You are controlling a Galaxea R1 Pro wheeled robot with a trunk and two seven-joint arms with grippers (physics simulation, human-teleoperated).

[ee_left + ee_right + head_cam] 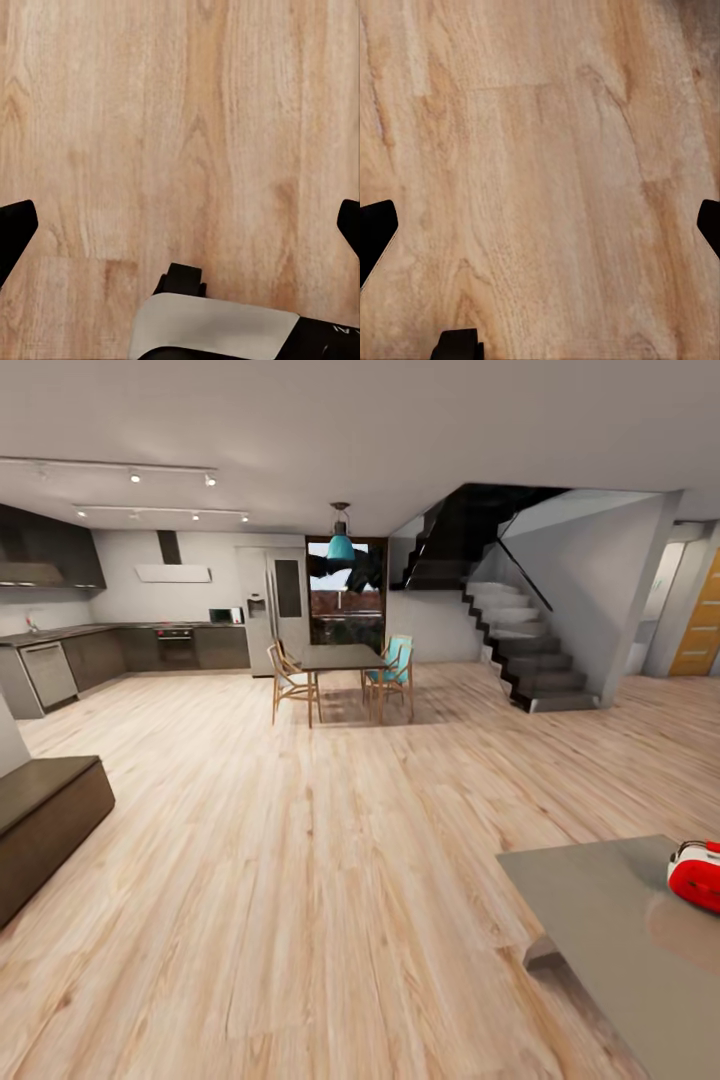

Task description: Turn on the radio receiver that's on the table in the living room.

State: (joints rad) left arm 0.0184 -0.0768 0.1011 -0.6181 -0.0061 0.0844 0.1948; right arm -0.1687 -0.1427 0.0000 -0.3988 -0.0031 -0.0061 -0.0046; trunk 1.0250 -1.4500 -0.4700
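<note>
From my head camera, the radio receiver (697, 874) sits at the far right edge of the picture, red with white trim, resting on the grey-brown desk (600, 920) whose corner juts into the lower right; part of the radio is cut off by the frame. Light wood floor (300, 860) stretches ahead of me toward a dining table (340, 657) with wooden chairs, one carrying a teal cushion, beneath a teal pendant lamp (341, 546). Behind it stand the dark kitchen cabinets (150, 648) and a fridge, and a dark staircase (520, 650) climbs at the right. A low dark bench (45, 820) sits at my left. My left hand (180, 225) hangs above bare floorboards, its two black fingertips (13, 232) spread wide at opposite edges of the wrist picture, gripping nothing (a pale and black part of my own body shows beneath it). My right hand (540, 229) is likewise spread wide over the planks, with nothing between its fingertips (375, 232).
</note>
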